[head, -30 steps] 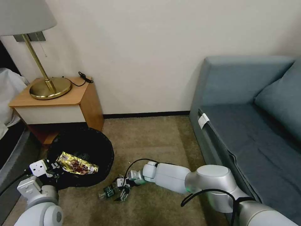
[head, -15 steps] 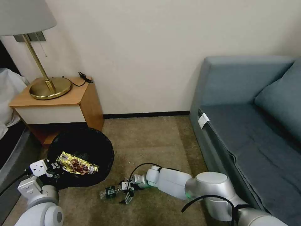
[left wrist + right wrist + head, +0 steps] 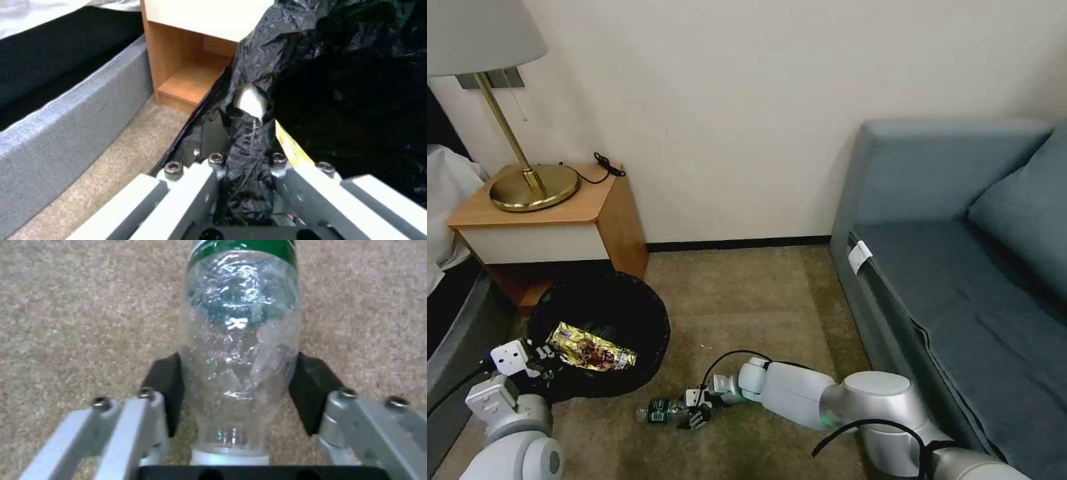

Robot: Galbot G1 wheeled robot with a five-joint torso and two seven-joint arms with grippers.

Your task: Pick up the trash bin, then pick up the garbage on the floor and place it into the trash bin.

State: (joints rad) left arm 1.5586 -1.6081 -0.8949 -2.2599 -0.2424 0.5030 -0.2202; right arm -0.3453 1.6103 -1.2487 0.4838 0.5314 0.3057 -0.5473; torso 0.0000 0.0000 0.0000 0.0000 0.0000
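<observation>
Down on the carpet (image 3: 740, 293), the right gripper (image 3: 240, 386) has its jaws set on either side of the clear bottle (image 3: 240, 326), touching its sides near the neck; the bottle lies flat. Beside the nightstand (image 3: 560, 227), the left gripper (image 3: 247, 160) is clamped on the trash bin's (image 3: 600, 320) black bag rim, a gold wrapper (image 3: 590, 347) inside.

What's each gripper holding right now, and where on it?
Left gripper is shut on the bin, pinching its bag-lined rim. Right gripper straddles the bottle near its neck, on the carpet; whether the pads are clamped can't be told.
</observation>
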